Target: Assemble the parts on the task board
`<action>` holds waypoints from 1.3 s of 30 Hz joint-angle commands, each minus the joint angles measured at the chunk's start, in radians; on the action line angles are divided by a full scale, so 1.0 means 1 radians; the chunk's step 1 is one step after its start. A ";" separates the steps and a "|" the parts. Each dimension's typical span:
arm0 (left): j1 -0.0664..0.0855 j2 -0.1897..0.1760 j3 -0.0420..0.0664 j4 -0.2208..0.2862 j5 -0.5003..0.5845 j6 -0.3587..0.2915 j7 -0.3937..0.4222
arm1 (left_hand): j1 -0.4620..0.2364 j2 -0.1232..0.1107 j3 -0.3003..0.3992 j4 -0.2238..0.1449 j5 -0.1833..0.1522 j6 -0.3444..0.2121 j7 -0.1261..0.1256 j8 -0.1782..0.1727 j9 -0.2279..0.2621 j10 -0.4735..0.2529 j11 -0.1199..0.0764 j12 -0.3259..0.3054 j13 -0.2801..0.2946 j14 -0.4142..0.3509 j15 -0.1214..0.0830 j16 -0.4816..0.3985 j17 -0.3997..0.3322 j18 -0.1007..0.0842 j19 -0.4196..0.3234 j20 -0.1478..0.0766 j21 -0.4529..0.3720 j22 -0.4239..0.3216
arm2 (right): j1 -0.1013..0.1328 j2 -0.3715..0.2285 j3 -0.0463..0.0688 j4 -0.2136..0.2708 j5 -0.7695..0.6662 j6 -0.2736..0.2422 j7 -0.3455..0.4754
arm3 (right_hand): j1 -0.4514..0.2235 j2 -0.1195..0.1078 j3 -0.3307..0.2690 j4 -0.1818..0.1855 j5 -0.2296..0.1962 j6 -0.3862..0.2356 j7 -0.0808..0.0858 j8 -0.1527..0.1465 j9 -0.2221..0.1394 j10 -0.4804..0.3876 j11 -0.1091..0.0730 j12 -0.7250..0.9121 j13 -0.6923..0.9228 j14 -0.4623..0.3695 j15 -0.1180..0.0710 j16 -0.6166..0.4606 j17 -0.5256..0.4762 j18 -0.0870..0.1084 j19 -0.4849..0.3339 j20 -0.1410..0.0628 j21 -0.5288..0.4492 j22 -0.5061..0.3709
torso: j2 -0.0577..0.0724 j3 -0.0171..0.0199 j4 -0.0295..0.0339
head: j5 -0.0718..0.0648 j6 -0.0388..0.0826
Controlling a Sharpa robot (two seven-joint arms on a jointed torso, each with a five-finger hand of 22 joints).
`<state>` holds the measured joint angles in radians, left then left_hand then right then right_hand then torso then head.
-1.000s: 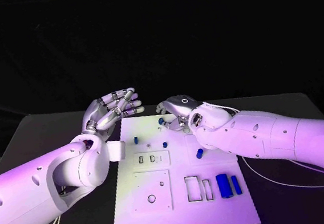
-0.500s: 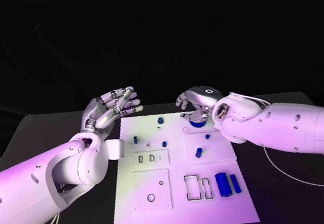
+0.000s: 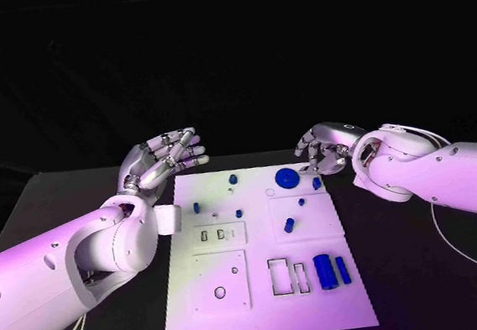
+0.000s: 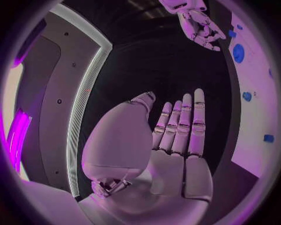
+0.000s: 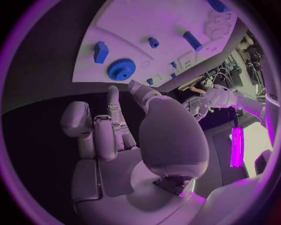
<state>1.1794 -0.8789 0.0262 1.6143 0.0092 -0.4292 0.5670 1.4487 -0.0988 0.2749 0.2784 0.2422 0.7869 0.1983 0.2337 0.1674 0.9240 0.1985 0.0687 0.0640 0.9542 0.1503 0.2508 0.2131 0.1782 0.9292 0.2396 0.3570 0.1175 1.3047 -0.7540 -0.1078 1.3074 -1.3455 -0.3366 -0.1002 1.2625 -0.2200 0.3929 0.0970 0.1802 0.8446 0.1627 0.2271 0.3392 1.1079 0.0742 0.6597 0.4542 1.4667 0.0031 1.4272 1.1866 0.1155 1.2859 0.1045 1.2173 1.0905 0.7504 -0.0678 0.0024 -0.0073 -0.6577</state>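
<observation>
Right hand [image 3: 325, 149] withdrew, fingers curled empty — blue toothed gear [image 3: 287, 178] on board [image 3: 265, 297]; left hand [image 3: 162, 162] open.

1. Both arms are clad in smooth white shells with rounded, bulging segments.
2. Small dark round screw holes dot the shells of the left arm [image 3: 71, 268] and the right arm [image 3: 461, 172].
3. Thin pale cables hang in loops beneath each forearm.
4. The left hand [image 3: 162, 162] is silver metal, its fingers built of short jointed segments.
5. The right hand [image 3: 324, 147] is the same silver, with a pale ring-shaped mark on its back.
6. Close up, each palm is a smooth, domed pale shell, with flat plates along the fingers [image 4: 187, 126].
</observation>
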 commanded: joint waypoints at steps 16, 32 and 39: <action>0.001 0.006 0.001 -0.005 0.002 0.017 0.008 | -0.006 -0.008 0.004 0.000 -0.007 -0.004 0.050 -0.005 -0.001 -0.003 0.002 -0.004 0.000 -0.004 -0.002 -0.004 0.002 0.005 0.006 0.001 0.004 -0.001 | -0.015 0.066 -0.003 -0.072 0.026 0.077 -0.018 | 0.059 0.016 -0.064 0.068 0.005 -0.047 0.011 0.029 0.011 0.034 0.013 0.457 0.464 0.059 0.008 0.072 0.151 -0.022 0.037 0.011 0.033 0.070 | 0.003 -0.0006 0.0053 | -0.008 0.008; 0.001 0.010 0.001 -0.008 0.002 0.020 0.005 | -0.007 -0.008 0.005 0.000 -0.007 -0.005 0.051 -0.006 -0.001 -0.004 0.002 -0.005 0.000 -0.004 -0.001 -0.005 0.002 0.004 0.006 0.001 0.004 -0.002 | -0.026 0.122 -0.007 -0.132 0.049 0.102 -0.005 | 0.063 0.031 -0.070 0.088 0.015 -0.040 0.012 0.041 0.013 0.137 0.015 0.607 0.653 0.076 0.011 0.104 0.240 -0.033 0.070 0.014 0.075 0.128 | 0.004 -0.0010 0.0046 | -0.004 -0.002; 0.001 0.011 0.001 -0.010 0.002 0.022 0.004 | -0.007 -0.009 0.005 0.000 -0.007 -0.008 0.052 -0.007 -0.002 -0.004 0.003 -0.005 0.000 -0.005 -0.001 -0.006 0.002 0.004 0.006 0.001 0.003 -0.002 | -0.027 0.131 -0.007 -0.144 0.055 0.109 -0.001 | 0.060 0.036 -0.069 0.095 0.018 -0.034 0.012 0.045 0.013 0.160 0.015 0.637 0.693 0.078 0.012 0.109 0.253 -0.034 0.074 0.015 0.082 0.138 | 0.004 -0.0009 0.0044 | -0.001 -0.004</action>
<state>1.1792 -0.8702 0.0260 1.6038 0.0098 -0.4275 0.5662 1.4447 -0.1027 0.2749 0.2785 0.2422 0.7832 0.2020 0.2297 0.1659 0.9241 0.1984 0.0688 0.0640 0.9542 0.1503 0.2508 0.2137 0.1782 0.9292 0.2396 0.3570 0.1165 1.2797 -0.6245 -0.1137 1.1651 -1.2963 -0.2539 -0.1094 1.3216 -0.1924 0.3245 0.1853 0.1918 0.8034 0.1754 0.2666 0.3521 1.2621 0.0882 1.2912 1.1428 1.4665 0.0109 1.5317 1.3082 0.0998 1.3521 0.1181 1.2953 1.2275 0.7539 -0.0685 0.0069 -0.0092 -0.6615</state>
